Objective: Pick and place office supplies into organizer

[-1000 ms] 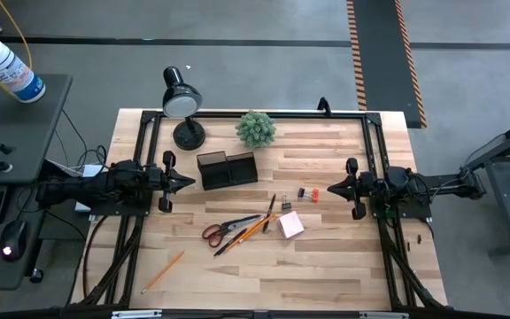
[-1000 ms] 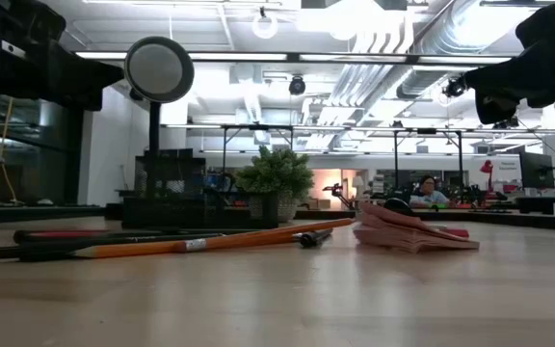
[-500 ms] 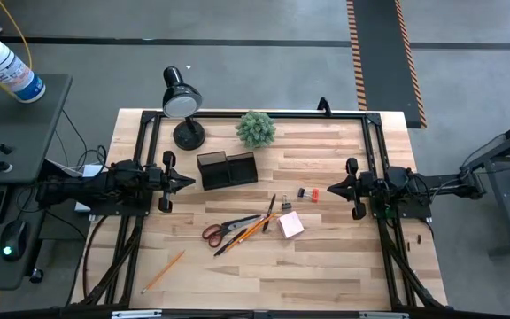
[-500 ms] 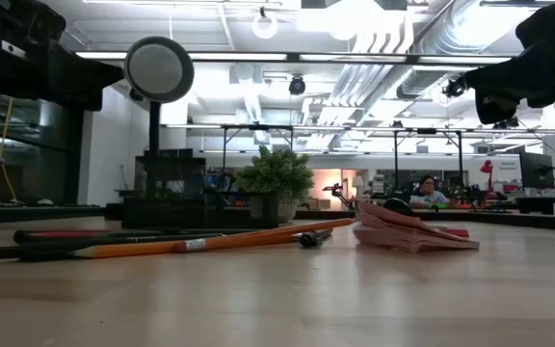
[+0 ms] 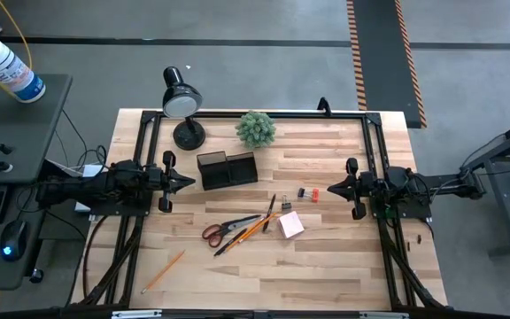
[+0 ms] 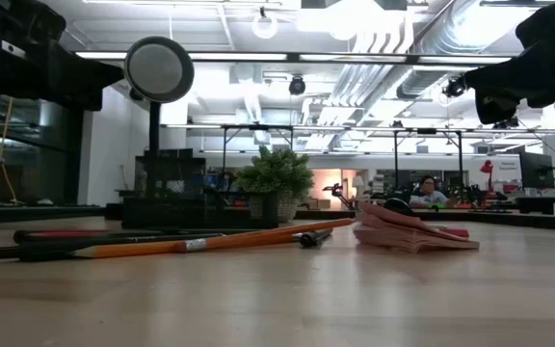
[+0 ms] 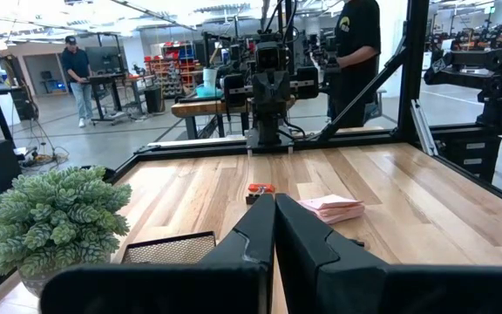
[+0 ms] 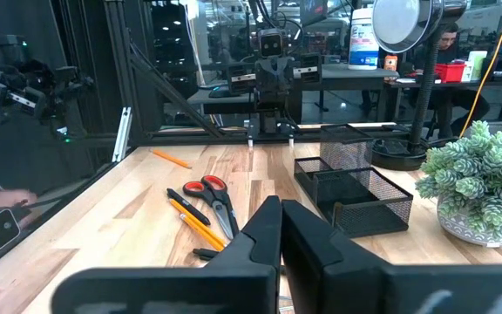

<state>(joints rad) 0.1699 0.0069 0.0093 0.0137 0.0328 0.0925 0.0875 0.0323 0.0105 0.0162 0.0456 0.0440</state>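
Nothing has moved since the earlier frame. The organizer (image 5: pixel 227 169) sits upper-middle on the table (image 5: pixel 326 266), nearest my clenched left fingers (image 5: pixel 189 182). The scissors (image 5: pixel 224 229) lie centre frame, long axis left-right, between both arms; my right fingers (image 5: pixel 332 188) are clenched, empty.

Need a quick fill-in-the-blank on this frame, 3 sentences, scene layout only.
1. The scissors have ___ handles.
2. One pencil lies alone near the table's front, on the ___ arm's side.
3. The black organizer holds ___ of the supplies so far.

Missing words: orange; left; none
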